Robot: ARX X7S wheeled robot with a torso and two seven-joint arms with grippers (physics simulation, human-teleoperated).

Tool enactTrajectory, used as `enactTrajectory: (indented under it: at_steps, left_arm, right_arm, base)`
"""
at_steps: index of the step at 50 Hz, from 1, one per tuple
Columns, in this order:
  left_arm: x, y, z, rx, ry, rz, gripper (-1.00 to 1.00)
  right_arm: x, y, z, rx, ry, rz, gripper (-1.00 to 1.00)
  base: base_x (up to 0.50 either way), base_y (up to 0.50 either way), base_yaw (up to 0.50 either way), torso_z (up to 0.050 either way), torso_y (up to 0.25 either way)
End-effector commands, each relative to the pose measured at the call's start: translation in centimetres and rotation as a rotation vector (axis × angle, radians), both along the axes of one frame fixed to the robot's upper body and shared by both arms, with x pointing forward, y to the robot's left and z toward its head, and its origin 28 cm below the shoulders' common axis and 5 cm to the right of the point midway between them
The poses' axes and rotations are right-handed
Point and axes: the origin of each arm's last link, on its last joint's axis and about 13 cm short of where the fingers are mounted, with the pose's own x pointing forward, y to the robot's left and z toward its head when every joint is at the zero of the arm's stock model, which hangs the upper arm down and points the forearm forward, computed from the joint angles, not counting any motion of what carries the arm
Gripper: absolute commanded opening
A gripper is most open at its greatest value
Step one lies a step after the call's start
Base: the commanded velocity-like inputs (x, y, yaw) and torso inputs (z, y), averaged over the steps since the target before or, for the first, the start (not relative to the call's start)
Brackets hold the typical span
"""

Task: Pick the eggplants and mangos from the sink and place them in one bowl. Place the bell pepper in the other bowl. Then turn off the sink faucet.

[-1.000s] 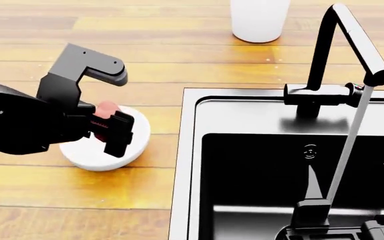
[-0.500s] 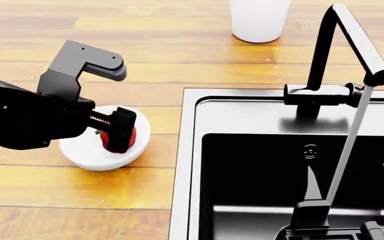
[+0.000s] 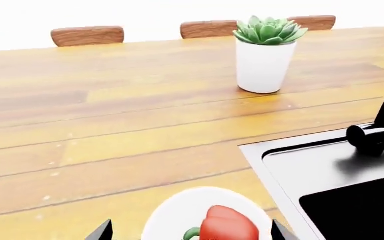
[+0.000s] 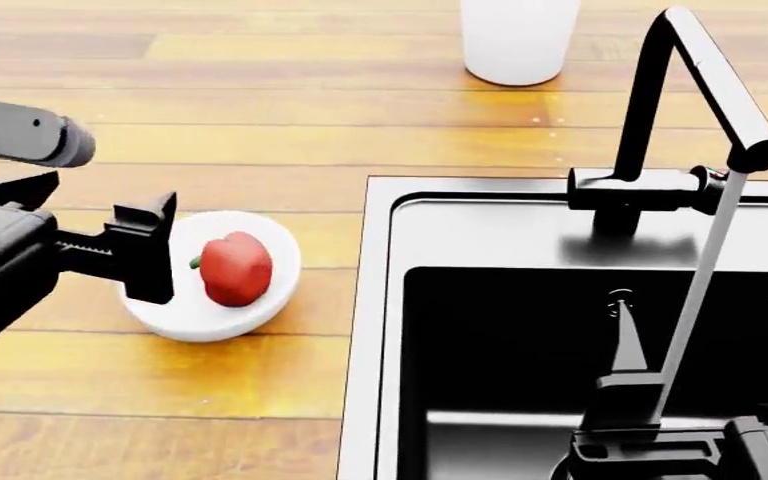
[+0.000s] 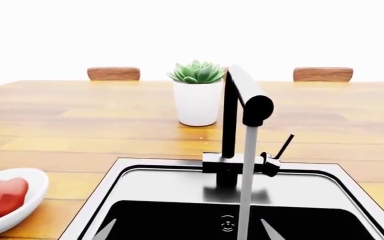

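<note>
The wooden surface (image 4: 224, 120) is carrying the sink (image 4: 491, 240) at right, the sink faucet (image 4: 684, 110) running water into it. Left of the sink, the white bowl (image 4: 177, 310) is holding the bell pepper (image 4: 235, 268). The left hand (image 4: 157, 262) is hanging open and empty beside it; the right hand (image 4: 704, 440), low in the basin, is open too.

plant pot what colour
White pot, with a green succulent; the left wrist view shows it best.
</note>
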Motion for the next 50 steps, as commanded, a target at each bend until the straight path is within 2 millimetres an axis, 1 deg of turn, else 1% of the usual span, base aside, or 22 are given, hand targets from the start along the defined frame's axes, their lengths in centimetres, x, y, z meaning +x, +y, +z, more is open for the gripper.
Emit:
enactTrajectory:
  at_steps: [1, 3, 6, 8, 11, 14, 18, 21, 27, 34, 40, 50]
  left_arm:
    - [-5.0, 0.2, -2.3, -0.047, -0.156, 0.058, 1.00]
    - [-4.9, 0.2, -2.5, -0.045, -0.161, 0.070, 1.00]
    - [-5.4, 0.3, -2.6, -0.059, -0.175, 0.078, 1.00]
    - [-6.0, 0.3, -3.2, -0.044, -0.150, 0.059, 1.00]
    - [-6.5, 0.4, -3.9, -0.029, -0.152, 0.079, 1.00]
    - [-6.5, 0.4, -4.2, -0.024, -0.146, 0.092, 1.00]
    - [-6.9, 0.4, -3.7, -0.027, -0.154, 0.094, 1.00]
    - [-7.3, 0.2, -3.6, -0.032, -0.156, 0.085, 1.00]
    - [-7.1, 0.2, -3.0, -0.044, -0.170, 0.094, 1.00]
    - [-7.2, 0.0, -3.1, -0.042, -0.171, 0.082, 1.00]
    - [-6.7, 0.1, -2.7, -0.041, -0.183, 0.082, 1.00]
    - [-6.7, 0.1, -3.3, -0.047, -0.175, 0.082, 1.00]
  right_arm:
    - [0.3, 0.2, 0.0, -0.020, -0.015, -0.006, 1.00]
    - [0.1, 0.2, -0.4, -0.012, -0.003, -0.012, 1.00]
    - [-0.1, 0.1, -0.4, -0.013, 0.001, -0.021, 1.00]
    - [-0.2, 0.1, -0.2, -0.012, -0.013, -0.027, 1.00]
    - [-0.1, 0.2, -0.8, -0.004, -0.004, -0.024, 1.00]
    - [0.0, 0.2, -0.8, 0.000, 0.002, -0.026, 1.00]
    - [-0.1, 0.1, -0.9, 0.000, -0.007, -0.032, 1.00]
    - [-0.1, 0.1, -0.9, 0.002, -0.011, -0.031, 1.00]
    - [-0.2, 0.1, -1.0, -0.018, -0.015, -0.024, 1.00]
    - [-0.2, 0.0, -0.9, -0.018, -0.015, -0.028, 1.00]
    - [-0.2, 0.0, -0.9, -0.014, -0.019, -0.031, 1.00]
    - [0.0, 0.1, -0.8, -0.019, -0.017, -0.027, 1.00]
  base:
    - [0.00, 0.00, 0.00, 0.000, 0.000]
    - [0.00, 0.00, 0.00, 0.000, 0.000]
    - [0.00, 0.00, 0.00, 0.000, 0.000]
    - [0.00, 0.00, 0.00, 0.000, 0.000]
    - [0.00, 0.00, 0.00, 0.000, 0.000]
    - [0.00, -0.12, 0.00, 0.000, 0.000]
    - [0.00, -0.38, 0.00, 0.000, 0.000]
    - [0.00, -0.42, 0.00, 0.000, 0.000]
    - [0.00, -0.48, 0.00, 0.000, 0.000]
    - [0.00, -0.50, 0.00, 0.000, 0.000]
    - [0.00, -0.50, 0.00, 0.000, 0.000]
    - [0.00, -0.50, 0.00, 0.000, 0.000]
